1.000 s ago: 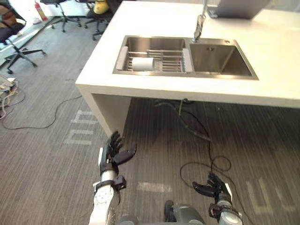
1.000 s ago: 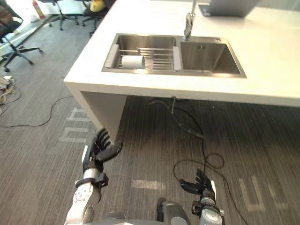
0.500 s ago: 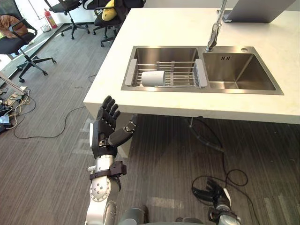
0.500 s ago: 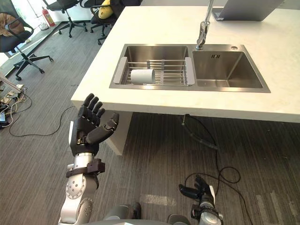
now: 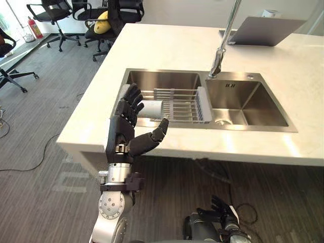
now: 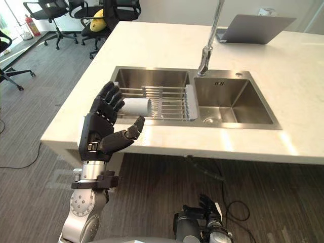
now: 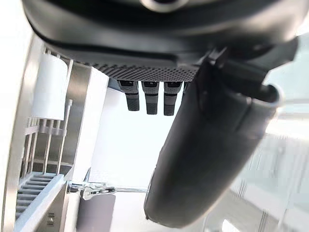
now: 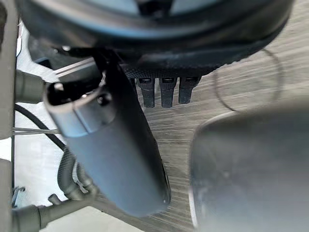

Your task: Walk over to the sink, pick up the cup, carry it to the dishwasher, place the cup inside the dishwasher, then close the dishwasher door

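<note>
1. Cup (image 5: 153, 108): white, on its side on the wire rack (image 5: 179, 104) that spans the left basin of the sink (image 5: 253, 126). It sits at the rack's 9 o'clock end. Nothing touches it.
2. Left hand (image 5: 121, 135): raised at the worktop's near edge, at about 7 o'clock from the cup. Fingers are straight and spread, thumb out to the side, and it grips nothing. Its fingertips overlap the cup in the eye views, but I judge it short of contact.
3. Right hand (image 5: 221, 206): hangs low near the floor, fingers loosely extended, empty.
4. Surroundings: faucet (image 5: 220, 55) at 1 o'clock from the cup. A laptop (image 5: 263, 30) lies farther out on the worktop (image 5: 167, 50), also at 1 o'clock. Office chairs (image 5: 109, 15) stand at 11 o'clock.
5. Progress: the walk to the sink is still going on and the reach is under way. Left to do: finish the walk, grasp the cup, carry it, load the dishwasher, close its door.
</note>
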You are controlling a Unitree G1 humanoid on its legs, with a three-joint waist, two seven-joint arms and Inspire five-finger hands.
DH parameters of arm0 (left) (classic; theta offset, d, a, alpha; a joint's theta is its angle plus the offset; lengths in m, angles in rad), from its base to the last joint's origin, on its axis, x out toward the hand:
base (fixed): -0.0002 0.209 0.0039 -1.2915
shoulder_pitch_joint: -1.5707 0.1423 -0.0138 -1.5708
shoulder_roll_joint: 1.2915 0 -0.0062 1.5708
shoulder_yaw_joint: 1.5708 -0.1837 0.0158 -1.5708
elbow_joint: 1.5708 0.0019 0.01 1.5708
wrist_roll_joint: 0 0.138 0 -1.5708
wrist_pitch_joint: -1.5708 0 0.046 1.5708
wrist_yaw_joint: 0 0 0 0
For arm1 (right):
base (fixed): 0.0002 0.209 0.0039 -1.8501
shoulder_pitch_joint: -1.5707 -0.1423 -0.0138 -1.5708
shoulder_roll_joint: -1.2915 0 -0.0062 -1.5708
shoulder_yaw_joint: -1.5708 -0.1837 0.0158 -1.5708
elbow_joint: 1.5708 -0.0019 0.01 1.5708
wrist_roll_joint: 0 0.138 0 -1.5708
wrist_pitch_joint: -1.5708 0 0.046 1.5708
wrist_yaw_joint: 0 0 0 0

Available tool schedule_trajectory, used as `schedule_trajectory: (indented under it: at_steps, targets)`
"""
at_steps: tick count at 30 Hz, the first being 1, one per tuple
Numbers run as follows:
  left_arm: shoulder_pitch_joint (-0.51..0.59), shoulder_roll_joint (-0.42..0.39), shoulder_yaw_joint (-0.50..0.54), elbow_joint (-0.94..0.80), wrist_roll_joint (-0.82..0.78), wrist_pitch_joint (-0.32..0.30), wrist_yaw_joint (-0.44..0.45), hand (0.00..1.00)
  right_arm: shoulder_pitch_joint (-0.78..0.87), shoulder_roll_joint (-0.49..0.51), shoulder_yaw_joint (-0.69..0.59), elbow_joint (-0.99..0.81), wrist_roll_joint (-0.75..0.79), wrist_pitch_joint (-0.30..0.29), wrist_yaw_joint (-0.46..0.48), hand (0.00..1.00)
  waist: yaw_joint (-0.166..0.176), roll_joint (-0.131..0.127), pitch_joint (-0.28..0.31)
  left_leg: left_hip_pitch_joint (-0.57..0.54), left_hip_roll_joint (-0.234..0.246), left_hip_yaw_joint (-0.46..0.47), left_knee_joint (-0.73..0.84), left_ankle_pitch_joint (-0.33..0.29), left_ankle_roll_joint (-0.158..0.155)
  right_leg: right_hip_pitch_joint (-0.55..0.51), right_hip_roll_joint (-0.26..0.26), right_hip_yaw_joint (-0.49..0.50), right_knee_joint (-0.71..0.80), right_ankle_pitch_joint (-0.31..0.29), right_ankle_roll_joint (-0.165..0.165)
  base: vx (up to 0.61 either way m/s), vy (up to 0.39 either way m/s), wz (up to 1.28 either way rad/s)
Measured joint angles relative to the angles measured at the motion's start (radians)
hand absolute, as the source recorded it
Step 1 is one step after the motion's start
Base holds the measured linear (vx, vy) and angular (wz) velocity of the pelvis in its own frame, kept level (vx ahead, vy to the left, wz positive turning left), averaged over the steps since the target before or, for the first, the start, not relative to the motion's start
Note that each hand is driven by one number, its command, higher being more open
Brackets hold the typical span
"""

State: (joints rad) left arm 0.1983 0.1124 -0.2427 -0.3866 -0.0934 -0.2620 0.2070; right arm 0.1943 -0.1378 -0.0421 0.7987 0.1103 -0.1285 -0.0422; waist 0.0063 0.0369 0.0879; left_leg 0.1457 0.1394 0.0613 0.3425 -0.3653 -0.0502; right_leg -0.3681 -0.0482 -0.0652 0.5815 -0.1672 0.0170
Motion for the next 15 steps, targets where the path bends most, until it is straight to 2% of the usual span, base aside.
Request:
schedule_trajectory:
  at_steps: [1,3,4,6,7,9,11,12,13,14,15]
  targets:
    - [-0.008,0.001,0.004,0.009,0.020,0.006,0.001,0.90,-0.001,-0.011,-0.001,-0.004,-0.001,0.000,0.002,0.90,0.000,0.014,-0.006,0.000,0.014,0.000,0.001,0.010,0.002,0.001,0.016,-0.003,0.000,-0.011,-0.010,0.37,-0.262,-0.18]
    - [-0.046,0.008,0.004,0.037,0.057,0.009,-0.006,0.90,0.005,-0.016,-0.004,-0.003,-0.001,0.000,0.003,0.90,-0.006,0.018,-0.008,-0.002,0.027,-0.019,0.017,0.059,-0.010,0.023,0.024,-0.020,-0.011,-0.033,-0.026,0.27,-0.230,0.16]
    - [-0.072,0.011,0.004,0.061,0.074,0.011,-0.013,0.90,0.013,-0.016,-0.013,-0.002,-0.001,0.001,0.004,0.90,-0.018,0.019,-0.007,-0.022,0.038,-0.049,0.069,0.093,-0.036,0.061,0.028,-0.041,-0.041,-0.037,-0.033,0.24,-0.205,0.40]
    - [-0.103,0.019,0.005,0.095,0.085,0.015,-0.014,0.90,0.027,-0.015,-0.021,-0.002,0.003,0.000,0.009,0.90,-0.026,0.016,-0.002,-0.083,0.051,-0.070,0.230,0.165,-0.056,0.136,0.034,-0.059,-0.102,-0.035,-0.041,0.20,-0.158,0.32]
    - [-0.116,0.025,0.005,0.114,0.088,0.015,-0.015,0.90,0.038,-0.015,-0.024,-0.002,0.005,0.000,0.011,0.90,-0.021,0.010,0.004,-0.130,0.059,-0.079,0.346,0.152,-0.062,0.185,0.039,-0.063,-0.147,-0.029,-0.050,0.16,-0.086,0.07]
    - [-0.117,0.036,0.016,0.119,0.096,0.015,-0.015,0.90,0.046,-0.015,-0.032,-0.002,0.005,-0.001,0.013,0.90,-0.020,0.013,0.003,-0.199,0.061,-0.061,0.439,0.100,-0.038,0.251,0.047,-0.063,-0.211,-0.021,-0.058,0.16,-0.036,-0.03]
    - [-0.122,0.048,0.041,0.119,0.096,0.015,-0.015,0.90,0.047,-0.015,-0.033,0.000,0.007,-0.002,0.013,0.90,-0.019,0.012,0.003,-0.264,0.047,-0.036,0.392,0.059,-0.005,0.302,0.047,-0.053,-0.274,-0.011,-0.059,0.17,0.066,-0.13]
    - [-0.126,0.058,0.067,0.120,0.110,0.016,-0.013,0.90,0.045,-0.015,-0.034,0.004,0.007,-0.002,0.014,0.90,-0.016,0.010,0.004,-0.289,0.020,-0.042,0.286,0.051,0.006,0.321,0.040,-0.040,-0.296,-0.004,-0.048,0.11,0.092,-0.19]
    - [-0.129,0.060,0.073,0.120,0.118,0.017,-0.012,0.90,0.045,-0.016,-0.034,0.004,0.007,-0.003,0.015,0.90,-0.015,0.011,0.004,-0.294,0.011,-0.046,0.253,0.052,0.006,0.323,0.038,-0.037,-0.299,-0.003,-0.045,0.14,0.163,-0.29]
    - [-0.145,0.066,0.100,0.121,0.155,0.022,-0.010,0.90,0.041,-0.020,-0.037,0.011,0.007,-0.003,0.017,0.90,-0.011,0.015,0.006,-0.304,-0.033,-0.093,0.075,0.105,0.006,0.321,0.030,-0.019,-0.297,-0.004,-0.017,0.09,0.132,-0.26]
    - [-0.155,0.065,0.111,0.121,0.169,0.024,-0.009,0.90,0.037,-0.023,-0.038,0.015,0.007,-0.003,0.018,0.90,-0.004,0.030,0.006,-0.300,-0.045,-0.114,0.033,0.193,-0.012,0.319,0.034,-0.004,-0.285,-0.007,0.002,0.19,0.248,-0.46]
